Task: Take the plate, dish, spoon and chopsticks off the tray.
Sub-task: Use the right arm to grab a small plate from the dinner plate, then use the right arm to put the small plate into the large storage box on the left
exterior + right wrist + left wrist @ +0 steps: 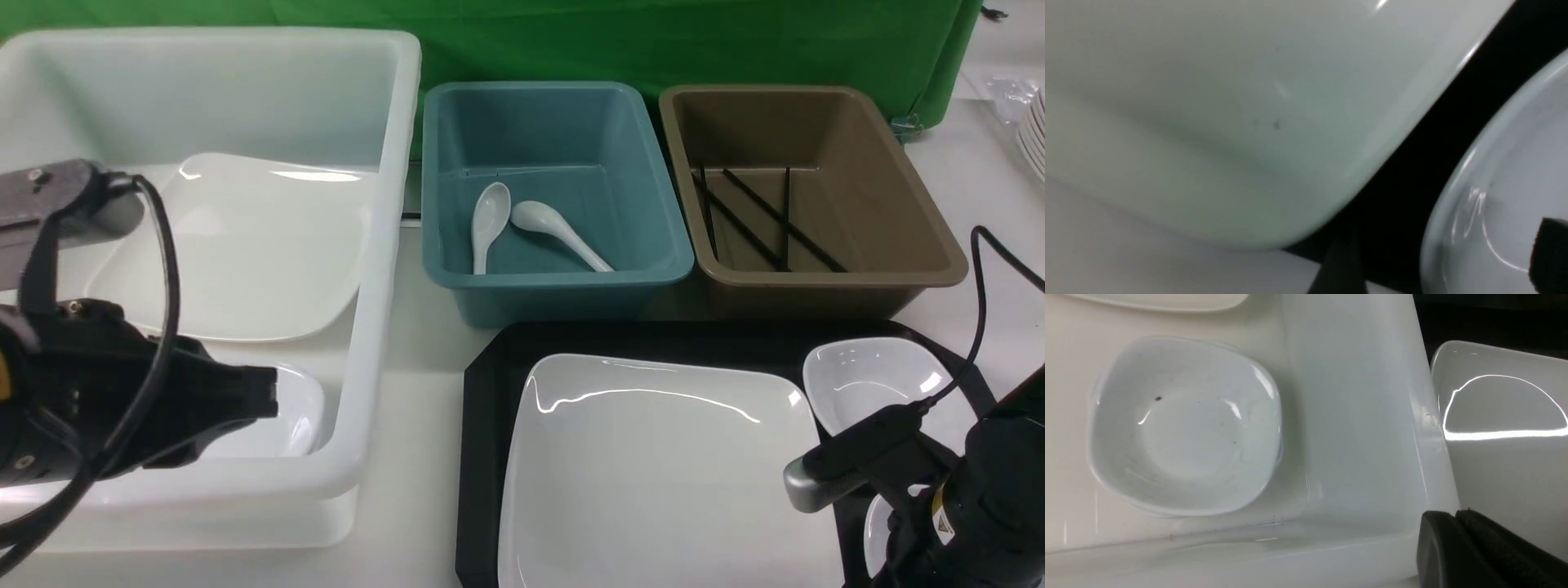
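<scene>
The large white plate (661, 465) lies on the black tray (490, 384). One small white dish (878, 380) sits at the tray's far right. A second dish (1502, 212) lies nearer, mostly hidden under my right arm in the front view. My right gripper (1445, 269) is open, one finger (1551, 253) over that dish's inside and the other over the tray, the rim between them. My left gripper (269, 396) is shut and empty, above the white tub's near wall. Two spoons (490, 220) lie in the blue tub, and chopsticks (767, 220) in the brown tub.
The white tub (384, 245) at the left holds another large plate (245, 245) and a small dish (1184, 424). The blue tub (555, 286) and brown tub (816, 282) stand behind the tray. Stacked plates (1033, 131) show at the far right edge.
</scene>
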Robot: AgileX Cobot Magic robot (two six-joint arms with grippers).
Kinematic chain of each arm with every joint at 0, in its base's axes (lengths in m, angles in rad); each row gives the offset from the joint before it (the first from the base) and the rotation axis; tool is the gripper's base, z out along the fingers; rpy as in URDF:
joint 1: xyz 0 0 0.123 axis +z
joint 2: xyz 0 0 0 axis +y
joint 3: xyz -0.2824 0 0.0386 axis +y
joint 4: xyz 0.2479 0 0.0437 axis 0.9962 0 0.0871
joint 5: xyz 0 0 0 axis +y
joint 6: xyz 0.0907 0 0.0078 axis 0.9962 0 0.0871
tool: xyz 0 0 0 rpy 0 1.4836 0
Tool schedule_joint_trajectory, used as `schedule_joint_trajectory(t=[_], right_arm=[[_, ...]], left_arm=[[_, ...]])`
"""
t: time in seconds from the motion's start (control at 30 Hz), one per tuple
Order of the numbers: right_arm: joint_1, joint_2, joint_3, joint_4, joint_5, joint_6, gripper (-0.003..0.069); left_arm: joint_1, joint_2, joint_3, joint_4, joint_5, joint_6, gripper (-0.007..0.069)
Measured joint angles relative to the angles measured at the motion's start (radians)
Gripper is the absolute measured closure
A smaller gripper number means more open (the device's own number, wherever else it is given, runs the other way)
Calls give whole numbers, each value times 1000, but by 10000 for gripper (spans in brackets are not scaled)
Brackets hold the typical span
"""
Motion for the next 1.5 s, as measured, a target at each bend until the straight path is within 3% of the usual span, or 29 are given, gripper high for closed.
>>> schedule_joint_trajectory(t=[0.37,0.5,0.67,0.73,0.93,1.17,1.2,1.37,1.5], right_arm=[[0,26,0,-64,-5,80,73],[0,27,0,-67,-5,83,120],[0,27,0,-68,-6,83,337],[1,27,0,-68,-24,83,465],[7,2,-14,-64,23,83,476],[7,-128,-118,-45,158,81,563],[7,-166,-155,-27,179,78,591],[7,-249,-304,-6,248,50,594],[7,-252,-395,-4,278,25,594]], left_arm=[[0,0,0,0,-1,-7,615],[0,0,0,0,-1,-8,615],[0,0,0,0,-1,-8,615],[0,0,0,0,-1,-8,615],[0,0,0,3,-1,-8,615],[0,0,0,6,-6,-8,615],[0,0,0,22,-9,-17,615],[16,15,0,157,-15,-119,615],[83,42,0,166,-12,-131,615]])
